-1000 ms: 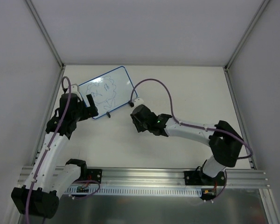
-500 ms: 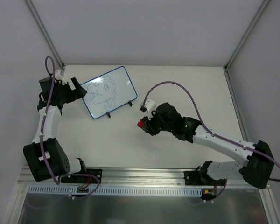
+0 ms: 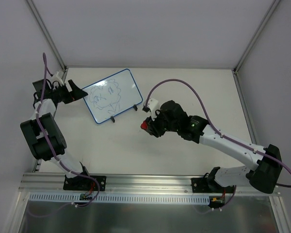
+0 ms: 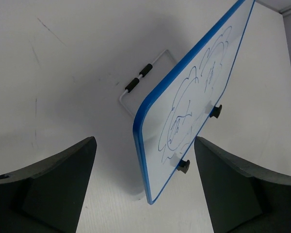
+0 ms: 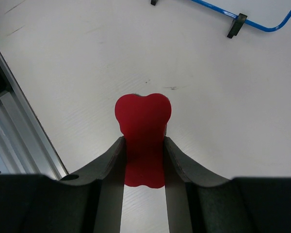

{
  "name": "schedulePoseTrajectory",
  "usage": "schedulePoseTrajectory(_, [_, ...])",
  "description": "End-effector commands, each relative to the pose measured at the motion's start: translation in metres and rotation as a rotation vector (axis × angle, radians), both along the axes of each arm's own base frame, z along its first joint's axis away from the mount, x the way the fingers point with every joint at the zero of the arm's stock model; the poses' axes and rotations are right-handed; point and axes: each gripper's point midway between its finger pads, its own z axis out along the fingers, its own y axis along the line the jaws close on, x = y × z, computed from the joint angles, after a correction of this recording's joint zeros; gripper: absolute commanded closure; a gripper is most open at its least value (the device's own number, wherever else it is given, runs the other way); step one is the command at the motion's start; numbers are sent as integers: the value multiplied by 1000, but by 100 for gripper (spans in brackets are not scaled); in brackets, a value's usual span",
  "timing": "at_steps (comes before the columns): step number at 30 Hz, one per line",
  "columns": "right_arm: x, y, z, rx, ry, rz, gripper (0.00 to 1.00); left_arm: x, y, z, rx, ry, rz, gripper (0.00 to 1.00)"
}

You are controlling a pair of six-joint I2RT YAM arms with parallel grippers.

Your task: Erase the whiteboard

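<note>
The whiteboard (image 3: 112, 96) with a blue drawing on it stands tilted on two black clip feet at the back left of the table. My left gripper (image 3: 76, 92) is open at its left corner. In the left wrist view the board's blue-rimmed corner (image 4: 157, 145) stands between the wide-apart fingers of my left gripper (image 4: 144, 143), touching neither. My right gripper (image 3: 149, 125) is shut on the red bone-shaped eraser (image 3: 145, 126), a little in front of and to the right of the board. In the right wrist view the eraser (image 5: 143, 121) is pinched in my right gripper (image 5: 143, 141), well above the table. The board's rim (image 5: 254, 23) shows at the top.
A white wire stand (image 4: 136, 85) props the board from behind. An aluminium rail (image 3: 150, 183) runs along the near edge and also shows in the right wrist view (image 5: 19, 126). Enclosure walls close the left, back and right sides.
My left arm has swung out to the far left and its gripper has moved from the board's lower left edge to its left corner. My right gripper now shows the red eraser in its jaws.
</note>
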Motion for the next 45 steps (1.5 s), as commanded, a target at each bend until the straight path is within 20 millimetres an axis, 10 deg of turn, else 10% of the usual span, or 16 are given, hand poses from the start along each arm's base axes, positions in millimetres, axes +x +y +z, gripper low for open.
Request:
schedulePoseTrajectory(1, [3, 3, 11, -8, -9, 12, 81, 9, -8, 22, 12, -145, -133, 18])
schedulePoseTrajectory(24, [12, 20, 6, -37, 44, 8, 82, 25, -10, 5, -131, -174, -235, 42])
schedulePoseTrajectory(36, [8, 21, -6, -72, 78, 30, 81, 26, -15, 14, -195, -181, -290, 87])
schedulePoseTrajectory(45, [4, 22, -7, -71, 88, 52, 81, 17, -22, 40, -165, -268, -358, 100])
